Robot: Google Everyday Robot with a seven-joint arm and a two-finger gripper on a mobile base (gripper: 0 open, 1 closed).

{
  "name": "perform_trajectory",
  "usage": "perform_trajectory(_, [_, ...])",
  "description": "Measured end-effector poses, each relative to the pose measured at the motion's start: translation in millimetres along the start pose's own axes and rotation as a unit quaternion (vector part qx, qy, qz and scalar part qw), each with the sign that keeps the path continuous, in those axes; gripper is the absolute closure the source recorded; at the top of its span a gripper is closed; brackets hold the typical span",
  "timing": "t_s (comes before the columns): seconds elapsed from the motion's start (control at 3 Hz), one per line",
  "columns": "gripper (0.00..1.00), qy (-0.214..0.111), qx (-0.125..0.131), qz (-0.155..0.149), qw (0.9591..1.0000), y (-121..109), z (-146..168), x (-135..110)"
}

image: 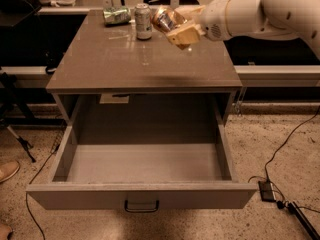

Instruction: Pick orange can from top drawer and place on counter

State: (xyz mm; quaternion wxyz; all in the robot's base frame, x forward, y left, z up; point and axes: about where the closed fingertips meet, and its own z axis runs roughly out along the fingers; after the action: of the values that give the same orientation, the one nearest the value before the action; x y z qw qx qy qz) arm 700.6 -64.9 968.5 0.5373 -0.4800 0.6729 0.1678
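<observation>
1. Can first: the orange can (164, 19) hangs above the rear right part of the counter (125, 59), clear of its surface, pinched in the gripper (174, 28).
2. Its long axis is tilted, slanting from upper left down to lower right in the camera view, neither upright nor flat. Which end is the top I cannot tell.
3. Its skin is shiny orange-gold metal with silvery patches, crumpled rather than smooth.
4. The gripper's pale beige fingers (184, 34) press on the can from the right and below. The white, rounded arm (260, 9) reaches in from the right edge.
5. The counter is a flat, glossy grey-brown rectangle.
6. The top drawer (142, 194) stands pulled out, a shallow grey box with a flat front and a small dark pull handle (141, 206).
7. Near the counter's back edge a smooth silver-green can (143, 21) stands upright just left of the held can. A green-labelled can (116, 15) lies on its side further left.
</observation>
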Motion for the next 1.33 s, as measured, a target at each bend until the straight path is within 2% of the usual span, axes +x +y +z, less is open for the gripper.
perform_trajectory(0.67, [1.00, 0.021, -0.029, 0.033, 0.9988, -6.3, 48.9, 7.9])
perform_trajectory(1.33, [1.00, 0.040, -0.057, 0.054, 0.9961, -3.2, 80.0, 27.1])
